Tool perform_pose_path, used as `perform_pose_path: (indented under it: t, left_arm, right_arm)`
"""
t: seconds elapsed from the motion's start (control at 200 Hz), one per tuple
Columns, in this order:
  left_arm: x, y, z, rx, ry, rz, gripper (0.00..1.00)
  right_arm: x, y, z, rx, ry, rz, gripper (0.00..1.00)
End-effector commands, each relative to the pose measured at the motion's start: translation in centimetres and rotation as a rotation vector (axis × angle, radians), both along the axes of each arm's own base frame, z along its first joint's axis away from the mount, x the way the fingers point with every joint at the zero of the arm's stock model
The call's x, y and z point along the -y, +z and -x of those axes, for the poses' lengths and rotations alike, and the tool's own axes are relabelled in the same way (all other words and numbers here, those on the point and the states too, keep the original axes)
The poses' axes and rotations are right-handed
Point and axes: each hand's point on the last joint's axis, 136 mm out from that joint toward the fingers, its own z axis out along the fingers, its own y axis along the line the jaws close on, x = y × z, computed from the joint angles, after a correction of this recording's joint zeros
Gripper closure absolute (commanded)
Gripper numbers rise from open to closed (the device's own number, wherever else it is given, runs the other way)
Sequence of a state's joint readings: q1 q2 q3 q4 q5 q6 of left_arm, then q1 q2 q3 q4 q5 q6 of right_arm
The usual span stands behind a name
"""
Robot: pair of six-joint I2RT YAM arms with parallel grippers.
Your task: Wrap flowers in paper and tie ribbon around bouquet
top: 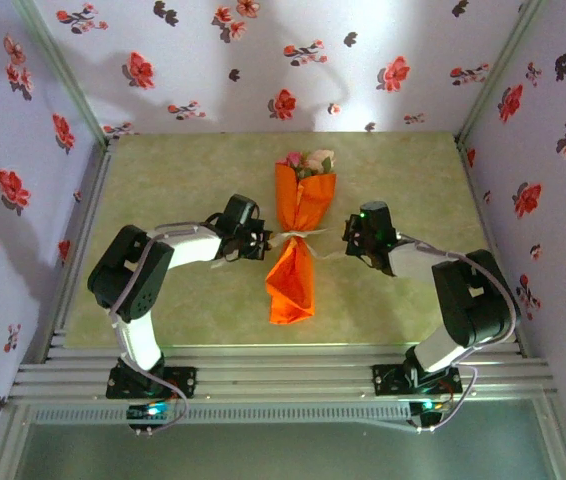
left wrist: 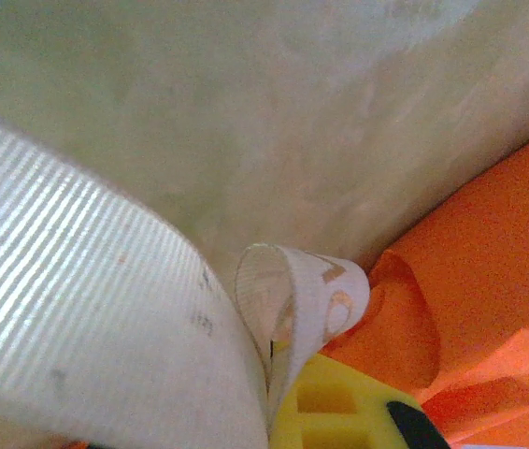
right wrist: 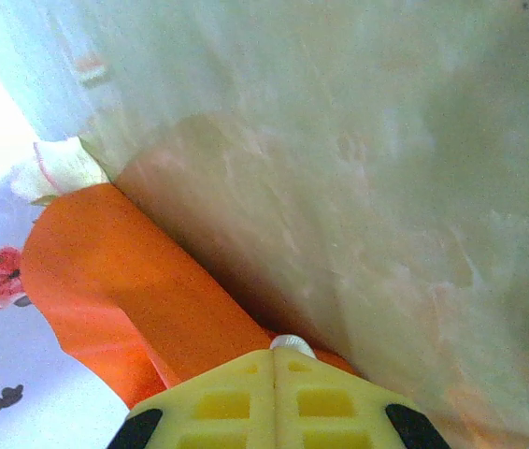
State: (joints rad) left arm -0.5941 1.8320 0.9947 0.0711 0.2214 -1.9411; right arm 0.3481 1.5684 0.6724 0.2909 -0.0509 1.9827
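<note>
The bouquet (top: 296,240) lies along the middle of the table as an orange paper cone pinched at its waist. Pink and cream flowers (top: 308,162) poke out of its far, wide end. The pale ribbon (top: 301,236) circles the waist, one end running out to each side. My left gripper (top: 260,241) sits just left of the waist, shut on the ribbon (left wrist: 302,290), which loops out past its yellow finger (left wrist: 339,412). Right of the waist, my right gripper (top: 347,238) is shut with a bit of ribbon (right wrist: 293,344) at its tips, beside the orange paper (right wrist: 134,281).
The green tabletop (top: 163,180) is walled on three sides by flowered wallpaper (top: 263,60). A metal rail (top: 283,380) runs along the near edge by the arm bases. A cream bloom (right wrist: 59,168) shows at the cone's mouth.
</note>
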Motion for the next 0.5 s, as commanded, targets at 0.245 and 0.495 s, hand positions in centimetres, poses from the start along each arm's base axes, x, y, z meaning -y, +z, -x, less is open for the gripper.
perform_pose_path:
  t: [0.245,0.495]
  left_arm:
    - [-0.4,2.0,-0.4,0.025,-0.056,-0.037,1.00]
    - [-0.7,2.5,-0.2,0.025,-0.108,-0.086,1.00]
  right_arm:
    - [3.7,-0.2,-1.1,0.054,-0.137,0.059,1.00]
    - [5.5,-1.2,-1.4,0.043,-0.181,0.082,1.00]
